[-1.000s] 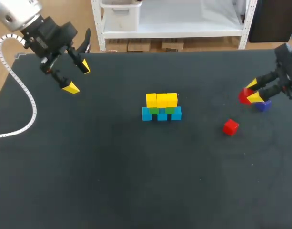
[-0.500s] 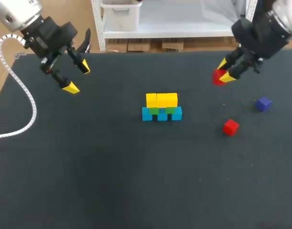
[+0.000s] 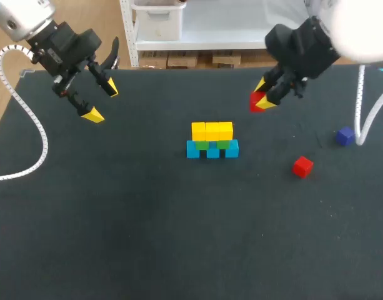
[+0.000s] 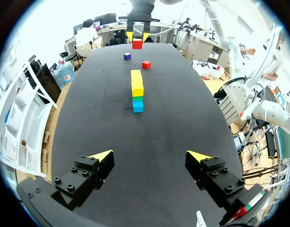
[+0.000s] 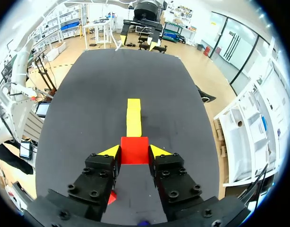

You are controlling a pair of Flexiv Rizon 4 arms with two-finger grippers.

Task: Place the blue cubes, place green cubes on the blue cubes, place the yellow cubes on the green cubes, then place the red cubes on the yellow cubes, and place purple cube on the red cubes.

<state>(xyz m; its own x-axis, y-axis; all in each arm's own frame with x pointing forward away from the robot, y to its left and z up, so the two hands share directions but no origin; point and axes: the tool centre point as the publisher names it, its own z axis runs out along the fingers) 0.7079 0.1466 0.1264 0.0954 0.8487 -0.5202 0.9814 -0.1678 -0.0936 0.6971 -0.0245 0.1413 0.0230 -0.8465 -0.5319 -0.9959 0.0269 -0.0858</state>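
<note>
Three blue cubes (image 3: 212, 150) stand in a row mid-table, with green cubes (image 3: 211, 144) on them and three yellow cubes (image 3: 212, 130) on top. My right gripper (image 3: 261, 100) hangs in the air to the back right of this stack, shut on a red cube (image 3: 255, 102). In the right wrist view the red cube (image 5: 134, 150) sits between the fingers, with the yellow row (image 5: 133, 117) ahead. A second red cube (image 3: 302, 166) and a purple cube (image 3: 345, 135) lie on the table at the right. My left gripper (image 3: 102, 102) is open and empty at the far left.
The table (image 3: 179, 237) is a black mat. A white cable (image 3: 29, 125) loops over its left side. In the left wrist view the stack (image 4: 136, 90) stands far ahead of the open gripper (image 4: 150, 156).
My right gripper lifted a red cube from beside the purple cube and carried it up and left, closer to the stack. The left arm stayed still.
</note>
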